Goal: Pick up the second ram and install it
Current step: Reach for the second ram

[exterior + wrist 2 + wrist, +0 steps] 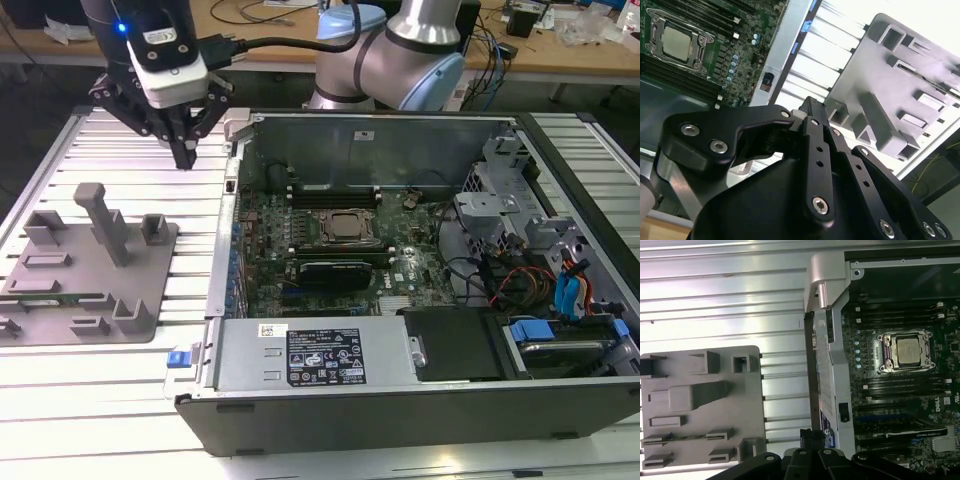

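Operator: State the position of the gripper (185, 158).

Technician: In the exterior view it sits in the upper left of the frame, fingers pointing down over the slatted table (120, 400). It is beyond the far edge of the grey fixture tray (150, 250) and just beside the corner of the open computer case (400, 410).

Operator: Finger condition?

Technician: The two fingers meet at their tips. Nothing is held between them.

Operator: Locate the second ram (55, 297).

Technician: It lies in the fixture tray, at the left of the frame below centre. It is a thin green strip seated lengthwise in a shallow holder near the tray's near edge. It is well apart from the gripper, with the tray's tall upright post (105, 220) between the two.

Operator: Condition of the case?

Technician: The side is open and the motherboard (420, 260) is exposed at frame centre. The CPU socket (345, 228) sits in the middle, with long black memory slots (330, 192) directly above it in the frame. A black expansion card (335, 270) lies just below the socket.

Operator: Is any stick seated in those slots?

Technician: That cannot be determined from these views.

Operator: Arm position?

Technician: The arm (400, 50) enters at the top centre of the frame, behind the case, and reaches left to the gripper.
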Available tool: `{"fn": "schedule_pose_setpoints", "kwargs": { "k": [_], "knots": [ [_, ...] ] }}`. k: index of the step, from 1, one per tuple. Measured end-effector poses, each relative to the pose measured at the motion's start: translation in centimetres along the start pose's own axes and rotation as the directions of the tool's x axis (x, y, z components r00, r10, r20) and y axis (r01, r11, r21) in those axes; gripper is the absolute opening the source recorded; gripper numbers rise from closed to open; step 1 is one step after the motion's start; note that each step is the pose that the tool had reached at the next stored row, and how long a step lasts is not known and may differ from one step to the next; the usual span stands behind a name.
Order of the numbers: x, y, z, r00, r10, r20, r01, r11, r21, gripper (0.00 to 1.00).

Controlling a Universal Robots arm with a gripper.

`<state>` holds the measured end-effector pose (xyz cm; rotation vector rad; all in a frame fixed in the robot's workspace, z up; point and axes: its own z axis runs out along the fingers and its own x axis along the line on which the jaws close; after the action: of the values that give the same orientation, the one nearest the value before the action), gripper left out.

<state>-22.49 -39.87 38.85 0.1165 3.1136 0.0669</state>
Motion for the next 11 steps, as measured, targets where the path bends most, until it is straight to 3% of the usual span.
{"fn": "schedule_pose_setpoints", "kwargs": {
  "k": [2,5,9,11],
  "knots": [
    [0.56,-0.04,0.04,1.0000,0.000,0.0000,0.000,1.0000,0.0001,0.08],
    [2.05,-0.16,0.07,1.0000,0.000,-0.0001,0.000,1.0000,0.0001,0.08],
    [3.09,-0.24,0.14,1.0000,0.000,0.0000,0.000,1.0000,0.0000,0.08],
    [4.15,-0.33,0.26,1.0000,0.000,-0.0001,0.000,1.0000,0.0001,0.08]
  ]
}}
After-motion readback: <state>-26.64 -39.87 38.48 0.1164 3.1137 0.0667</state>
